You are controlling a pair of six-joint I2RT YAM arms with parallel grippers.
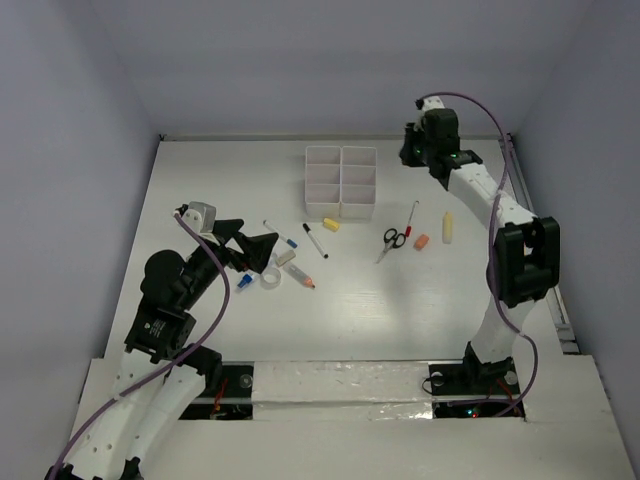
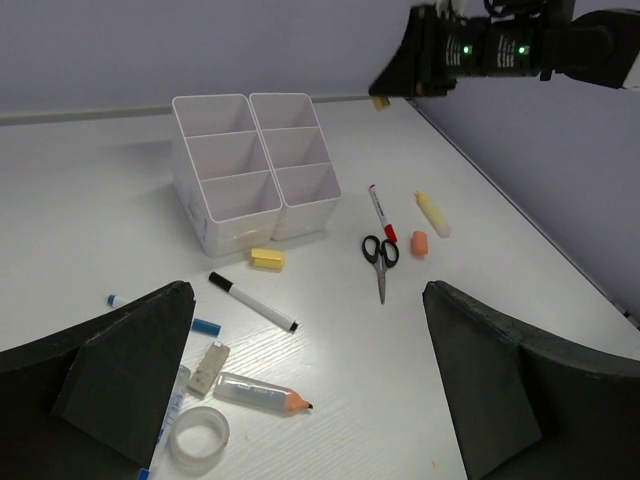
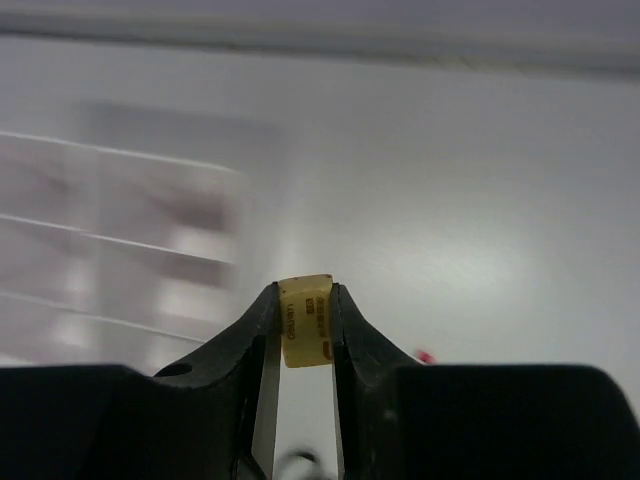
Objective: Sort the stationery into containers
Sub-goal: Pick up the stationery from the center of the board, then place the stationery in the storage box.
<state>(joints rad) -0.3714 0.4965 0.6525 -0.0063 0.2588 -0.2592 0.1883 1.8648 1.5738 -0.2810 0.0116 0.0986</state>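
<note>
My right gripper [image 3: 305, 312] is shut on a small yellow eraser [image 3: 307, 320] and holds it in the air just right of the white organiser tray [image 1: 340, 182], near the tray's far end [image 1: 412, 150]. My left gripper [image 1: 250, 240] is open and empty above the left group of items. On the table lie a second yellow eraser [image 2: 267, 259], a black-capped pen [image 2: 252, 302], scissors [image 2: 381, 255], a red-capped pen [image 2: 380, 212], an orange eraser [image 2: 419, 243], a cream tube [image 2: 433, 213], a tape roll [image 2: 199, 438] and a grey eraser [image 2: 208, 367].
A clear tube with an orange tip [image 2: 260, 393] and a blue cap [image 2: 206, 326] lie by the tape roll. A blue-capped pen [image 1: 280, 234] lies near the left fingers. The tray's compartments [image 2: 255, 165] look empty. Walls enclose the table on three sides.
</note>
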